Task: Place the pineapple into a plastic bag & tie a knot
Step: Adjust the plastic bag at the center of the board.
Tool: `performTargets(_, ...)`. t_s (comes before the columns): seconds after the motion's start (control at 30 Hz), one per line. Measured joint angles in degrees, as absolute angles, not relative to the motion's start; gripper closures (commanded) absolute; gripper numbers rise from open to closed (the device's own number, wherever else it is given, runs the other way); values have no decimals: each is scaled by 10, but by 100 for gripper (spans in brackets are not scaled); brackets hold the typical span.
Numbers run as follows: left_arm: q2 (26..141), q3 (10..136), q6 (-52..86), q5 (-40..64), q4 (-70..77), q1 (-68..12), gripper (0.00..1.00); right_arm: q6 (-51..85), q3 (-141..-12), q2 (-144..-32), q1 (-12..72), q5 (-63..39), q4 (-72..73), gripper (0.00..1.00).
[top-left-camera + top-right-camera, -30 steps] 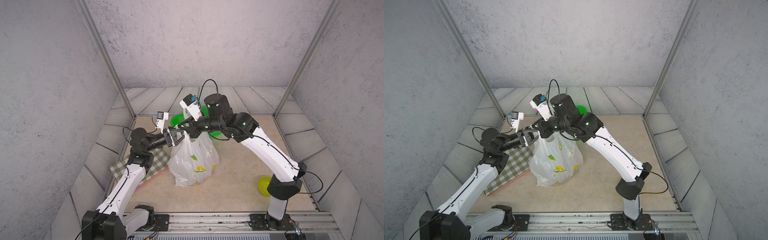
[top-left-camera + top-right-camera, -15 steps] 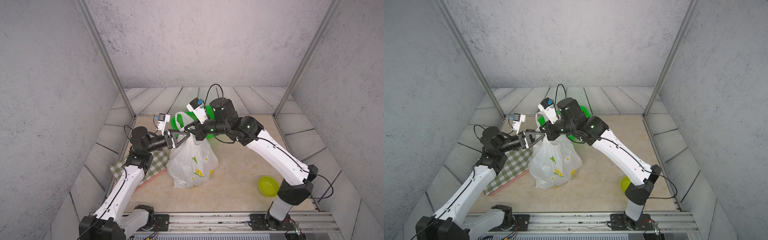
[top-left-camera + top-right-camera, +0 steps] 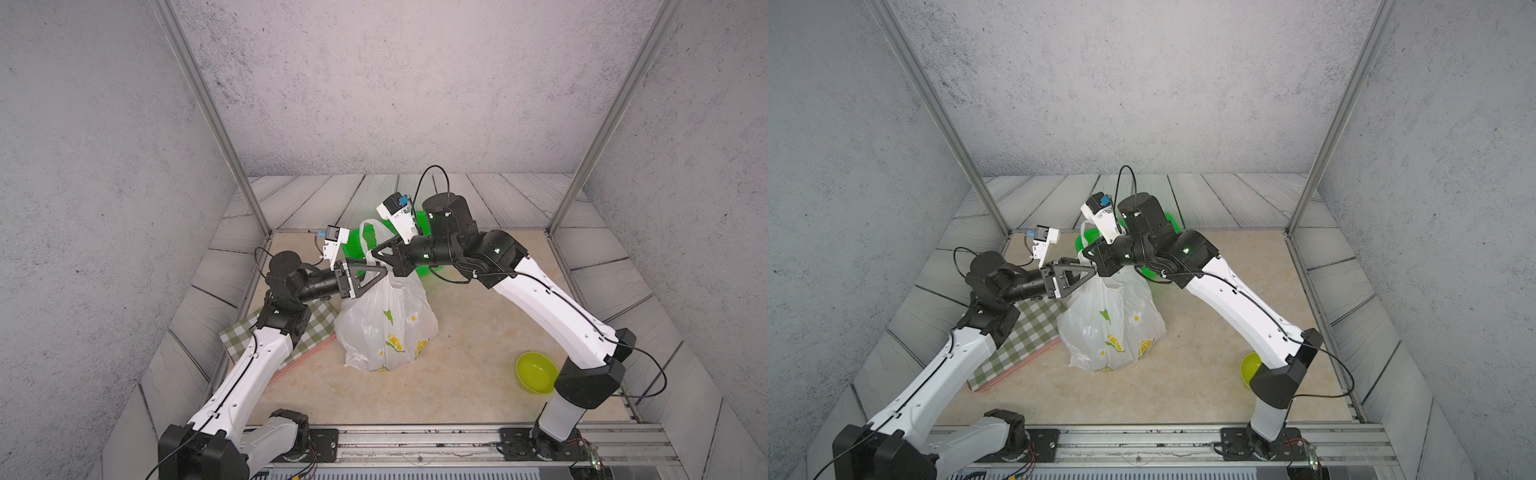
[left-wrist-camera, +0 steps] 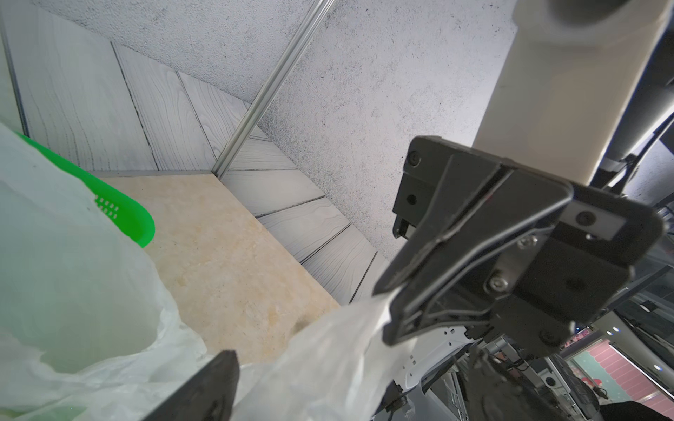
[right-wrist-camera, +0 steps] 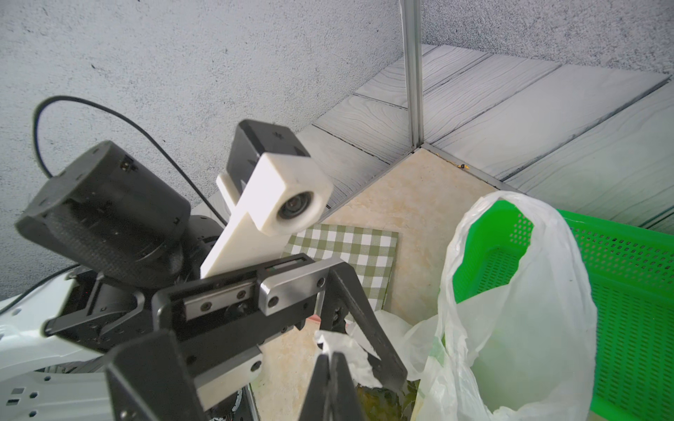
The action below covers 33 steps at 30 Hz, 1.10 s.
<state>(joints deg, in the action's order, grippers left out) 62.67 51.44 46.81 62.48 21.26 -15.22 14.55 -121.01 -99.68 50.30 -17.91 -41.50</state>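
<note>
A checked cloth [image 3: 318,332] lies at the left. The left gripper [image 3: 382,271] is released, its jaws spread beside the neck of the plastic bag [image 3: 386,328], which stands on the table [image 3: 457,386]. The right gripper [image 3: 376,252] is clenched on the bag's twisted top. A yellow-green bowl [image 3: 536,372] sits at the right.

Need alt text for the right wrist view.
The shut right gripper pinches a bunched bit of the plastic bag, with the open left gripper close opposite. A loop handle of the bag stands before a green mesh basket; a checked mat lies behind.
</note>
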Motion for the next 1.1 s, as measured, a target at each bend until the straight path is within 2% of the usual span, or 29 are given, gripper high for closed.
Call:
performTargets(0.1,625,522,436,597,176,-165,21,157,-1222,-1010,502,-180,-412,100)
performTargets(0.23,622,522,406,555,135,-168,53,169,-1226,-1024,502,-180,-404,100)
performTargets(0.3,622,522,399,538,117,-169,71,173,-1226,-1027,502,-180,-403,100)
performTargets(0.37,621,522,392,522,104,-169,99,174,-1226,-1027,502,-179,-404,97)
performTargets(0.47,617,523,378,508,90,-171,100,171,-1226,-1027,501,-170,-403,75)
performTargets(0.53,616,521,370,496,66,-171,100,165,-1228,-1023,499,-156,-399,52)
performTargets(0.63,609,503,366,477,61,-171,100,151,-1232,-1016,492,-119,-397,29)
performTargets(0.83,582,448,369,453,63,-171,100,108,-1272,-1032,479,-35,-410,17)
performTargets(1.1,538,387,375,415,68,-171,100,57,-1362,-1143,478,-19,-423,14)
